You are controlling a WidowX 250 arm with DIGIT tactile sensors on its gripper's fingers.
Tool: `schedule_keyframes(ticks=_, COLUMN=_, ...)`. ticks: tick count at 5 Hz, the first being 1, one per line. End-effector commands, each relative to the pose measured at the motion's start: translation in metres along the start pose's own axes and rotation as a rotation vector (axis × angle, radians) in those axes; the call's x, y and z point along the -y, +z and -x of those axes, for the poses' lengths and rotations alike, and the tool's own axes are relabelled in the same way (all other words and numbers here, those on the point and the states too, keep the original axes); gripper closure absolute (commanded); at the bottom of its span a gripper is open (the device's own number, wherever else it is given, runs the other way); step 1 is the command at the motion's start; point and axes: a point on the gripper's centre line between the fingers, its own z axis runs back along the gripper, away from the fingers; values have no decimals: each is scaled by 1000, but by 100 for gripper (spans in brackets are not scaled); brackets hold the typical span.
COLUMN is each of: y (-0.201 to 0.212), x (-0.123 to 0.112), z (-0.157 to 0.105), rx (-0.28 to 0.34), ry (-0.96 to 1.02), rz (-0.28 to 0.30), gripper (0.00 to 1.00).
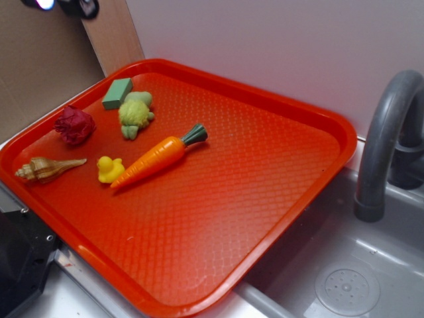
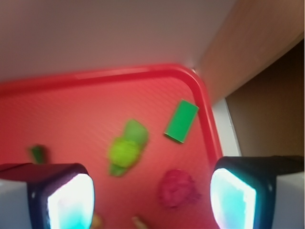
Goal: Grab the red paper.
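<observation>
Your small crimson, crumpled ball of paper [image 1: 74,125] lies near the far-left corner of the large orange-red plastic tray [image 1: 285,199], free of any grip. Beside it sit a green block [image 1: 117,93], a yellow-green lumpy toy [image 1: 135,114] and a tan seashell [image 1: 44,169]. In your wrist view, the gripper [image 2: 152,195] hangs above it, fingers [image 2: 71,200] spread wide.

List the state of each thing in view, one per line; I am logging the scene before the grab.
Crumpled dark crimson paper ball: lying free on the tray, ungrasped.
Gripper: open, above the tray, holding nothing.
Orange plastic carrot: on its side.
Yellow toy duck: upright.
Tan seashell: lying flat.
Green block: lying flat.
Orange-red plastic tray: resting partly over the sink.
</observation>
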Motion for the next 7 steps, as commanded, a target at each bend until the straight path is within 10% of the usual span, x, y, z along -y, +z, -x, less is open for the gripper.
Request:
schedule_keyframes(ticks=1, y=-43, x=-24, z=22, rx=-150, ry=-70, rz=-74, gripper=0)
schedule_keyframes(ticks=4, y=-103, x=-39, z=40, rx=-237, ry=-99, rz=-175, gripper=0)
schedule_keyframes(ticks=6, y=-120, x=-42, z=48, rx=-452, ry=-136, rz=-185, gripper=0)
schedule_keyframes(ticks=7, y=-119, x=-42, z=51, rx=-492, ry=-134, rz=-176, gripper=100)
